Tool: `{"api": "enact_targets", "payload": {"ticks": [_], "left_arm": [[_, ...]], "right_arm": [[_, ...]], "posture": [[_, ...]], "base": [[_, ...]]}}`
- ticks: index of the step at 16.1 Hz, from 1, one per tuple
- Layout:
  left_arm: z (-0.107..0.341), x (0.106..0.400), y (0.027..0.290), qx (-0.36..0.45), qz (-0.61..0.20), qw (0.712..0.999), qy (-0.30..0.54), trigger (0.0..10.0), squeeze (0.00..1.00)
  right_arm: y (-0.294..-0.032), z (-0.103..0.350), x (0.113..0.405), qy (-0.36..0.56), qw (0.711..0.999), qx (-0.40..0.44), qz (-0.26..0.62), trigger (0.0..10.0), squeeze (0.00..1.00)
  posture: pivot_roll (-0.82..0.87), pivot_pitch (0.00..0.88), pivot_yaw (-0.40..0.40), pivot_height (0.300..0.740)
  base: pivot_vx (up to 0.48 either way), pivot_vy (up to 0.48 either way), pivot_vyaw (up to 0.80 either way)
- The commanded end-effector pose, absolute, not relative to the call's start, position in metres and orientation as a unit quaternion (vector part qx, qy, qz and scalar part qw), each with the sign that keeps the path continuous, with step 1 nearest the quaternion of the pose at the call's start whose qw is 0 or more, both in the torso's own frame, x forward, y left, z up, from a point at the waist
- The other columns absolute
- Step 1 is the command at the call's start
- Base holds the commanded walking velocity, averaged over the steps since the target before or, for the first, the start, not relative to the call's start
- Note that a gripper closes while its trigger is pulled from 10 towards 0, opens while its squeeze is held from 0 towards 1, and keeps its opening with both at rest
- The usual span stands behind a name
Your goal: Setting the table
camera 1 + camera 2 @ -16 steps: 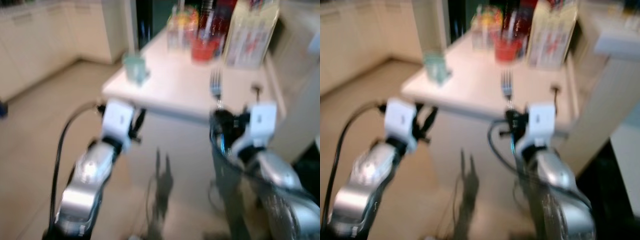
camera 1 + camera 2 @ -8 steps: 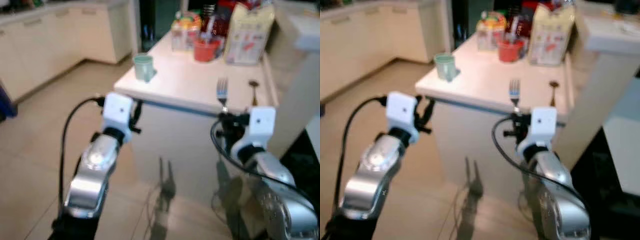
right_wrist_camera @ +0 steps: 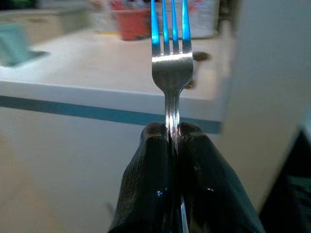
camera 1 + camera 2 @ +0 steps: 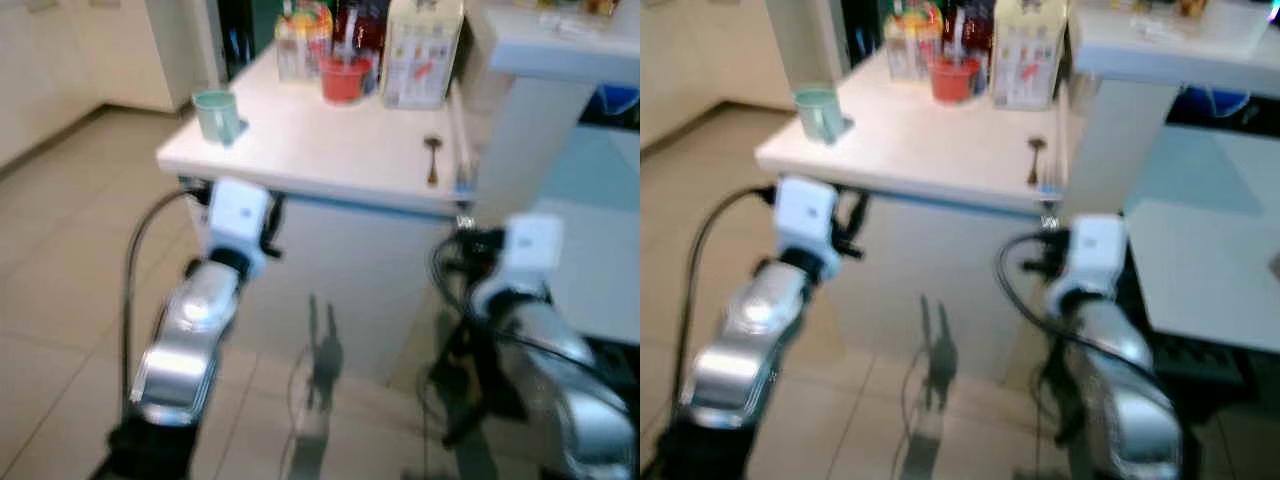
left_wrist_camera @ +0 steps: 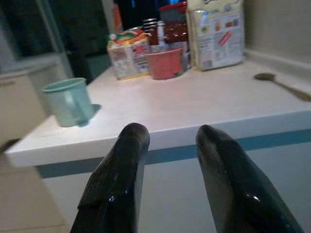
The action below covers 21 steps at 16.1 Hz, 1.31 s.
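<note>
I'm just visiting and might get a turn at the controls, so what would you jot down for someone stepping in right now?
Right gripper: shut on a fork, tines pointing at the table, short of its near edge.
Left gripper: open, holding nothing, level with the table edge.
On the table: a green mug at the left corner, a spoon near the right edge, a red cup and food packages at the back.
Done: fork picked up.
Left: probably lay the fork on the table.
</note>
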<state>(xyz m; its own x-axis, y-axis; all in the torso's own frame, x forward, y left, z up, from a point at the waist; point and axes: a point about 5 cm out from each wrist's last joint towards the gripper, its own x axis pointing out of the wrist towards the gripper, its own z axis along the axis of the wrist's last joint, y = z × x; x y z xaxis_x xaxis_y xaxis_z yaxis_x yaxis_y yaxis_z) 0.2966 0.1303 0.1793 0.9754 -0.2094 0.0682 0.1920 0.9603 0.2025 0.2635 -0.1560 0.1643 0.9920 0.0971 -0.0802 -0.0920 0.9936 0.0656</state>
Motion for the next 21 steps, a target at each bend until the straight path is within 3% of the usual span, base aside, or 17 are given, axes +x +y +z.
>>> {"api": "enact_targets", "payload": {"ticks": [1, 7, 21], "left_arm": [[0.179, 0.297, 0.127, 0.096, -0.103, 0.989, -0.047, 10.0, 0.00], [0.178, 0.295, 0.119, 0.101, -0.120, 0.987, -0.045, 10.0, 0.00], [0.175, 0.297, 0.107, 0.095, -0.123, 0.987, -0.045, 10.0, 0.00]], "right_arm": [[-0.163, 0.168, 0.265, 0.030, 0.999, 0.020, 0.031, 10.0, 0.00], [-0.173, 0.171, 0.268, 0.027, 0.999, 0.016, 0.011, 10.0, 0.00], [-0.182, 0.170, 0.277, 0.016, 0.999, -0.041, -0.007, 10.0, 0.00]], "posture": [[-0.03, 0.000, 0.005, 0.740], [-0.04, 0.000, 0.015, 0.740], [-0.03, 0.000, 0.017, 0.740]], "base": [[0.000, -0.371, 0.00], [0.000, -0.380, -0.61], [0.000, -0.424, 0.00]]}}
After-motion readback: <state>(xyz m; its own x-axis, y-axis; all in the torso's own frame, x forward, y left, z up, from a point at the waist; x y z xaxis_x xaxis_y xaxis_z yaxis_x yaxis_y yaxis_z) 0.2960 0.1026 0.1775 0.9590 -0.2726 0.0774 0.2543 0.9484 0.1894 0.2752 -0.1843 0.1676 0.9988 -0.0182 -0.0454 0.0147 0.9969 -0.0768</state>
